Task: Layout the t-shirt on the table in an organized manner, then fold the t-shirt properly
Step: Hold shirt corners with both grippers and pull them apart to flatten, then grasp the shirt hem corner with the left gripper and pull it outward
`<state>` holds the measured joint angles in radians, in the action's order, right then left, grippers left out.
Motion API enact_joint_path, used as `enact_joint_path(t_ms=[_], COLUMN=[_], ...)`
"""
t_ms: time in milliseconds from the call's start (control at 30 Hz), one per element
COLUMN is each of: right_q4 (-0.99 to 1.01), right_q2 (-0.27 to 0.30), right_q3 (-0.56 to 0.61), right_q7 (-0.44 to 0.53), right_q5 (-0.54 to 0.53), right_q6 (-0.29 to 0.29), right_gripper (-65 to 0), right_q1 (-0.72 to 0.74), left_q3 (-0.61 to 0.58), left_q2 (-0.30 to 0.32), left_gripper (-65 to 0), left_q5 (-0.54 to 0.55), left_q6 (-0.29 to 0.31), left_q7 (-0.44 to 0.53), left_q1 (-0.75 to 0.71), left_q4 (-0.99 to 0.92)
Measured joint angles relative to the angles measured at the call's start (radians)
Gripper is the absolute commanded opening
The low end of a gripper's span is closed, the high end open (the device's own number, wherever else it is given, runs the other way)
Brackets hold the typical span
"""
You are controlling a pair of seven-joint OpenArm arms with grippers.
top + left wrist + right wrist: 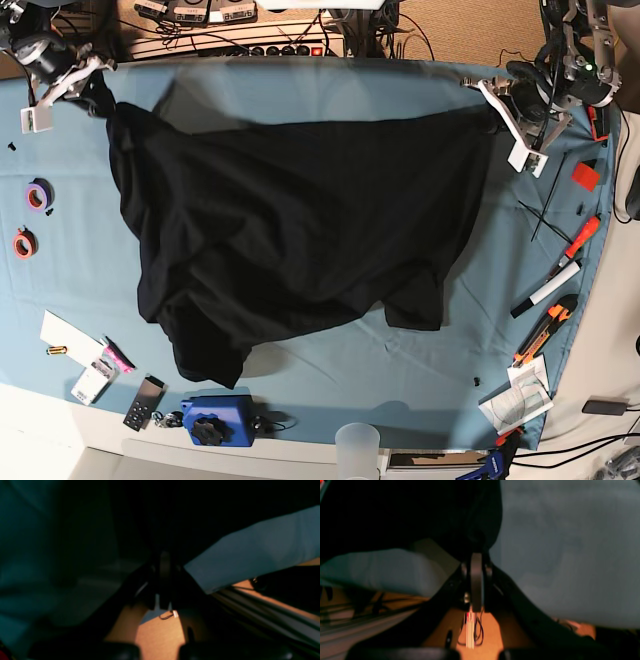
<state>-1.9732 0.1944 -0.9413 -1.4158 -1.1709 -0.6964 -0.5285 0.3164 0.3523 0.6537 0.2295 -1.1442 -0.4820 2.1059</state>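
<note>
Both arms reach to the far corners of the base view, well apart, the left pincer (497, 103) at that view's right and the right pincer (97, 88) at its left, each with jaws pressed together and a pinch of black fabric between them.

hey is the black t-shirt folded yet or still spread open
Spread open, not folded. The t-shirt hangs stretched between both claws over the table, wrinkled, lower hem bunched.
</note>
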Motion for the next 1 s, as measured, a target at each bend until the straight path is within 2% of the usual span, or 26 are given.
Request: enact_joint_path(t_ms=[133, 233, 333, 500, 600, 767, 1000], right_q4=[0.0, 0.0, 0.0, 0.0, 0.0, -0.002, -0.002], right_q2=[0.0, 0.001, 0.007, 0.008, 0.008, 0.005, -0.014], right_q3=[-0.002, -0.038, -0.068, -0.08, -0.08, -0.08, -0.08], right_q7=[0.002, 0.0, 0.002, 0.002, 0.002, 0.002, 0.002], right_q5=[0.031, 0.035, 0.028, 0.024, -0.033, -0.039, -0.042], right_q6=[-0.001, -0.001, 0.0, 0.002, 0.008, 0.007, 0.002], right_gripper=[-65.0, -65.0, -65.0, -65.0, -65.0, -65.0, -65.0], right_q1=[-0.039, -0.025, -0.011, -0.02, -0.065, -0.14, -0.141], left_q3=[0.0, 0.0, 0.0, 0.001, 0.001, 0.001, 0.001], left_q2=[0.014, 0.023, 0.042, 0.058, 0.058, 0.058, 0.058], left_gripper=[-65.0, -65.0, -65.0, -65.0, -65.0, -65.0, -65.0], left_q5=[-0.05, -0.082, -0.085, -0.085, -0.085, -0.085, -0.085], left_q6=[0.0, 0.0, 0.0, -0.012, -0.033, -0.034, -0.034], left_q7=[0.003, 0.042, 0.049, -0.022, -0.043, -0.05, -0.017], left_q1=[-0.005, -0.002, 0.0, -0.001, -0.01, -0.059, -0.066], left_q4=[0.0, 0.0, 0.0, 0.001, 0.003, 0.004, 0.004])
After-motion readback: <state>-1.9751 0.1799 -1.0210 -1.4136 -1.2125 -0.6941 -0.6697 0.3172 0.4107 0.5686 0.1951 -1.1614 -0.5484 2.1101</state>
